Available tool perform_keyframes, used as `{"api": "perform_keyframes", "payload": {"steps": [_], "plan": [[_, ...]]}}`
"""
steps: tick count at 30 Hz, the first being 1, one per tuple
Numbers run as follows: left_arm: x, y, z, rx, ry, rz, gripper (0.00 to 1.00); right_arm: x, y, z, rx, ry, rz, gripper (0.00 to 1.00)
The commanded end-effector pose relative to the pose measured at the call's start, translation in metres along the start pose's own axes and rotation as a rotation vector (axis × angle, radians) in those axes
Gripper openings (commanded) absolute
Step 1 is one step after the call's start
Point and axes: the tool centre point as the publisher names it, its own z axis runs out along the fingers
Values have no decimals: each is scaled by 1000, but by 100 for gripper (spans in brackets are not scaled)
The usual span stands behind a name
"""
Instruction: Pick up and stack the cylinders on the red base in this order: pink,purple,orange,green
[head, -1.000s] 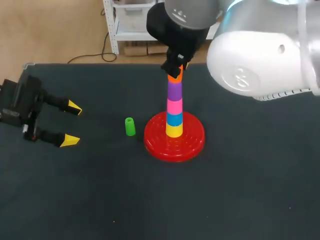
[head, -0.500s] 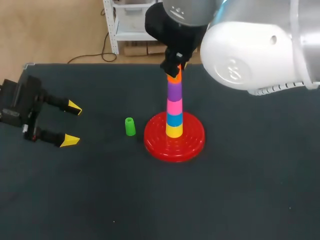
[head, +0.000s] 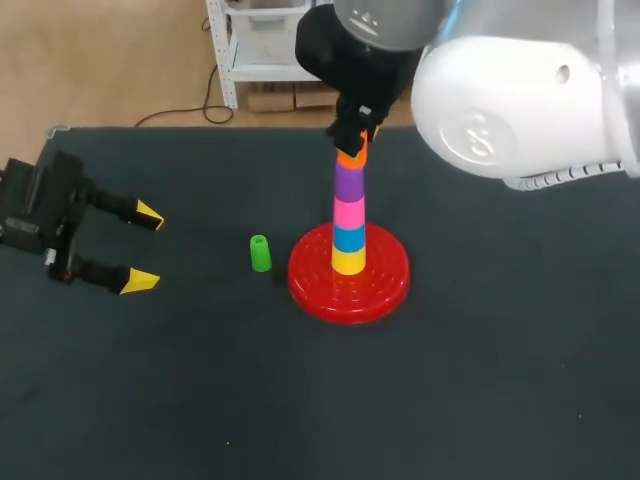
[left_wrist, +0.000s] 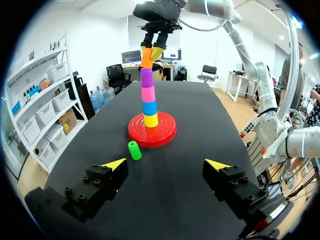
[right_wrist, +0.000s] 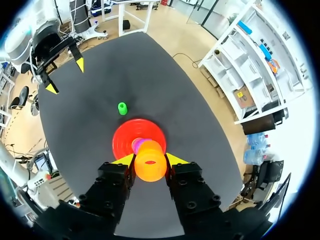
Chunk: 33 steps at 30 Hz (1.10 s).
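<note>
The right arm's fingers pinch the small orange plastic cylinder atop the purple cylinder of the column on the round red base. The left arm's fingers stand spread, well away from the green cylinder resting on the dark table. Released off-centre, or nudged sideways as the fingers part, the orange piece could fall or topple the slender column.

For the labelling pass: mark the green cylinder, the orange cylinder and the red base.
green cylinder (head: 260, 254), head view, middle of its side.
orange cylinder (right_wrist: 150, 167), right wrist view, its top face between the gripper's fingers.
red base (head: 387, 283), head view, bare ridged disc beside the stack.
</note>
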Motion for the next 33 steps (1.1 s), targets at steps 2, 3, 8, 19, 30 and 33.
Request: {"api": "perform_keyframes", "payload": {"steps": [2,3,8,19,30,33], "plan": [[2,-1,0,-3,-4,3,100,-1,-1,4,-9,2,2,0],[2,-1,0,-3,-4,3,100,-1,-1,5,-12,4,3,0],[2,-1,0,-3,-4,3,100,-2,0,9,-23,5,0,0],[2,-1,0,-3,-4,3,100,-1,1,15,-39,18,2,0],[2,-1,0,-3,-4,3,100,-3,-1,21,-23,65,-31,0],[2,-1,0,-3,-4,3,100,-4,-2,20,-15,70,-44,0]]}}
